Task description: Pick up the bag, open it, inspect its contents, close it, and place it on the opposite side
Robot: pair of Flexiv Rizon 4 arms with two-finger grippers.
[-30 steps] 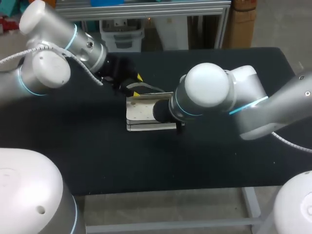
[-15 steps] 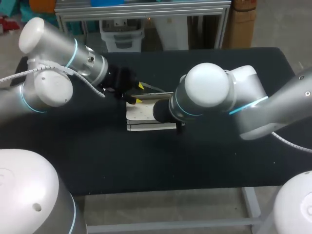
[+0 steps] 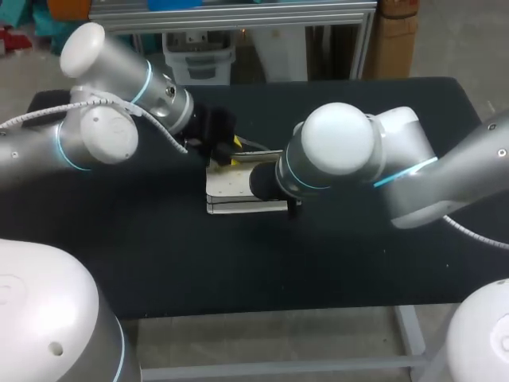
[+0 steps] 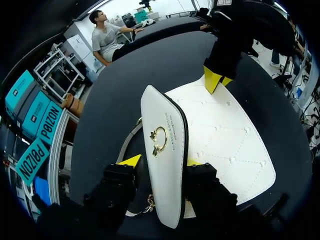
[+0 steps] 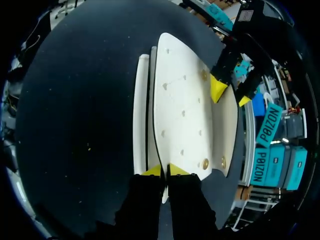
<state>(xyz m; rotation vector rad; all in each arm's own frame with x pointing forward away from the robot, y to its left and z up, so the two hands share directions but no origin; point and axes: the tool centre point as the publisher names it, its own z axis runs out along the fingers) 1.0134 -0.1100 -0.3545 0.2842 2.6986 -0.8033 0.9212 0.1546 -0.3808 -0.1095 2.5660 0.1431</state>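
A white quilted bag [image 3: 235,189] lies flat on the black table [image 3: 159,255], near its middle. In the left wrist view its flap [image 4: 162,112], with a gold ring clasp [image 4: 159,141], stands up between the fingers of my left gripper [image 4: 161,161]. That gripper is open, with one yellow tip on each side of the flap. It sits at the bag's far edge [image 3: 231,151]. My right gripper [image 5: 164,171] is shut on the thin edge of the bag's body [image 5: 180,100] at the opposite end. In the head view my right arm hides its fingers.
A grey strap [image 4: 129,145] trails from the bag beside my left gripper. My right arm's big joint [image 3: 342,151] hangs over the table right of the bag. Bare black tabletop lies all around the bag [image 3: 342,263].
My left arm has moved right, to the bag's far edge. Its fingers have narrowed around the raised flap. The right arm and the bag have stayed put.
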